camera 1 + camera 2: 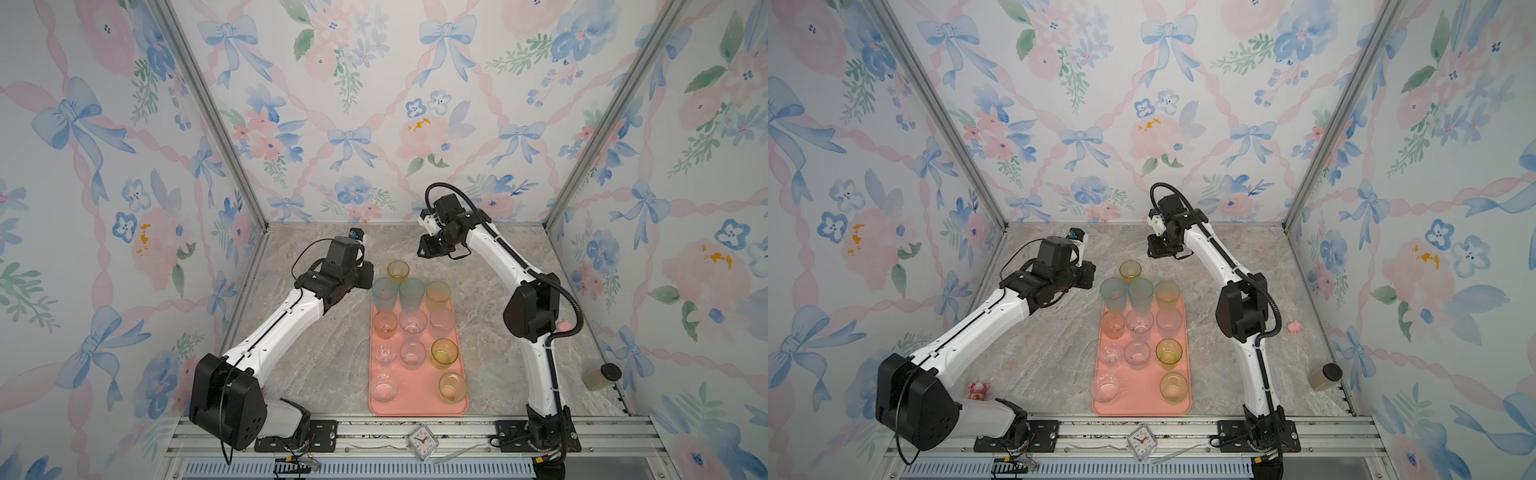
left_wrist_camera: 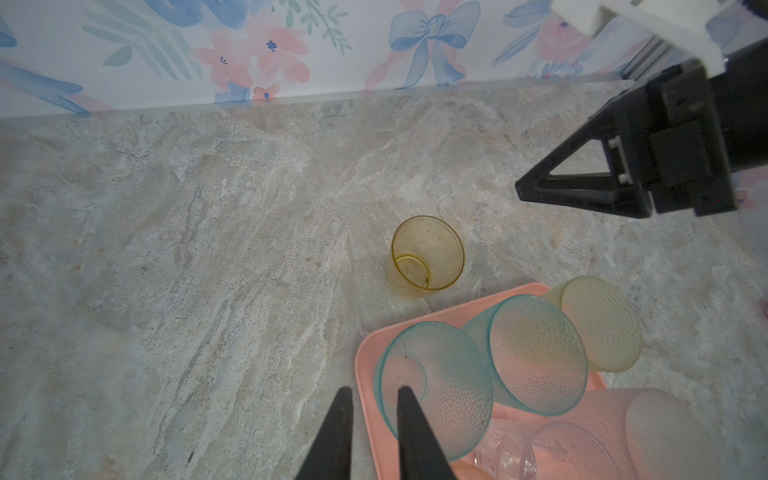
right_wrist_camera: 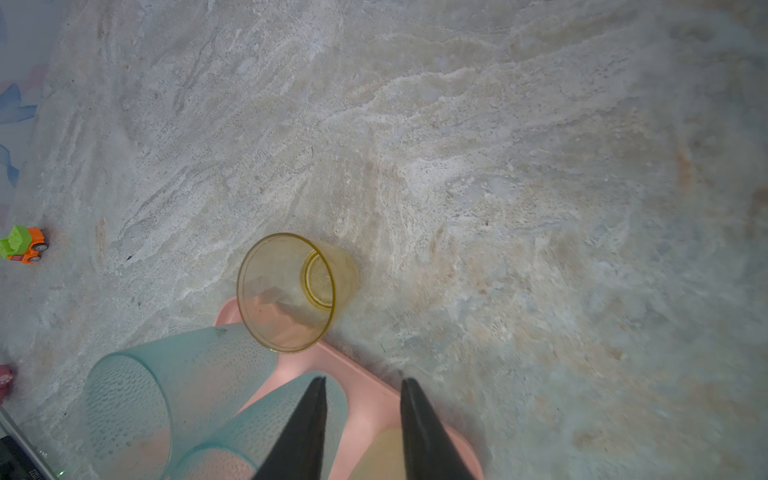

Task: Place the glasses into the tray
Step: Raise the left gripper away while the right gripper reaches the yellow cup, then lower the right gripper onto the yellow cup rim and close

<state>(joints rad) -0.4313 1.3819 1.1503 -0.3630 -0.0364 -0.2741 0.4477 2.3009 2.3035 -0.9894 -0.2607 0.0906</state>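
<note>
teal tumbler (image 3: 133,407) cut by frame edge, clock (image 1: 422,441) numerals unreadable

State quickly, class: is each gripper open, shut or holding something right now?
Left gripper: slightly open, holding nothing.
Right gripper: open, holding nothing.

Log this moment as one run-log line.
amber glass: on table, beyond tray | left gripper: open, empty | right gripper: open, empty
</note>
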